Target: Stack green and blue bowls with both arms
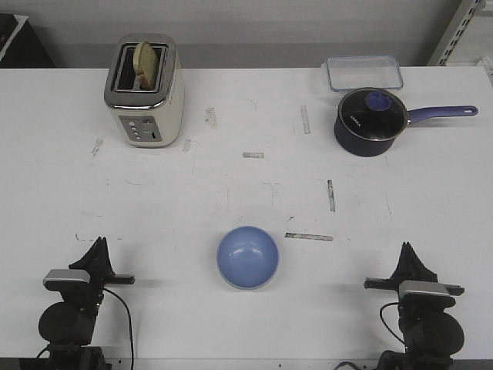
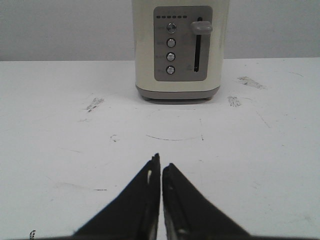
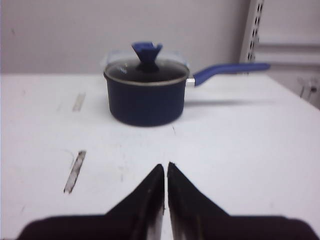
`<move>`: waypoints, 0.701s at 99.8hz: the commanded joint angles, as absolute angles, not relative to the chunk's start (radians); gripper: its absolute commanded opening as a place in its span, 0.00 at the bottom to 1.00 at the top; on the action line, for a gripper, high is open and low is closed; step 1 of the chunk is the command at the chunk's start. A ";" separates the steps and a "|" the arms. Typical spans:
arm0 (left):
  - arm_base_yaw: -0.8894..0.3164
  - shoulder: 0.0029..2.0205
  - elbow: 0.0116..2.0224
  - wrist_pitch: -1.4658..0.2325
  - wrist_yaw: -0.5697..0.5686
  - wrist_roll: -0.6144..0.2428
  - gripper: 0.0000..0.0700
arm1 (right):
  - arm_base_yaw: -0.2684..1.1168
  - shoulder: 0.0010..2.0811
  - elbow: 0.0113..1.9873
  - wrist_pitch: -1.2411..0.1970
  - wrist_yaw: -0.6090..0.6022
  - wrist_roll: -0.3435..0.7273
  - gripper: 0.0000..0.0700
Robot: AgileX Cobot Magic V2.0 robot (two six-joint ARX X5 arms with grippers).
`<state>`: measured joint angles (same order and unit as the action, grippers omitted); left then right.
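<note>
Grippers are at the near edge of the white table (image 1: 231, 185), one at each side. The left gripper (image 1: 98, 248) is resting at the near left, and its two dark fingers (image 2: 142, 200) are pressing together with nothing between them. Far from it, at the far left, a cream toaster (image 1: 145, 91) is standing with a slice of bread (image 1: 148, 62) sticking up from its slot. In the middle, near the front edge, the blue bowl (image 1: 247, 257) is sitting upright and alone, well apart from both grippers. I cannot see the green bowl in any view. At the far right, a dark navy saucepan (image 1: 371, 122) with a glass lid is standing, and a clear container (image 1: 363, 72) is lying just behind it. The right gripper (image 1: 406, 255) is moving at the near right, its fingers (image 3: 150, 200) also closed together and holding nothing.
</note>
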<state>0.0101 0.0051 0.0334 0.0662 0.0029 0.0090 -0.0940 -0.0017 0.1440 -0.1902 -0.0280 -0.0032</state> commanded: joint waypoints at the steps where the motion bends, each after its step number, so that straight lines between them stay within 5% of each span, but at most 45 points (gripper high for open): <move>1: 0.010 0.003 0.012 0.079 0.004 0.007 0.00 | -0.090 0.001 0.089 -0.134 -0.028 0.009 0.00; 70: 0.010 0.003 0.012 0.077 0.004 0.007 0.00 | -0.032 0.001 0.013 -0.105 -0.025 0.000 0.00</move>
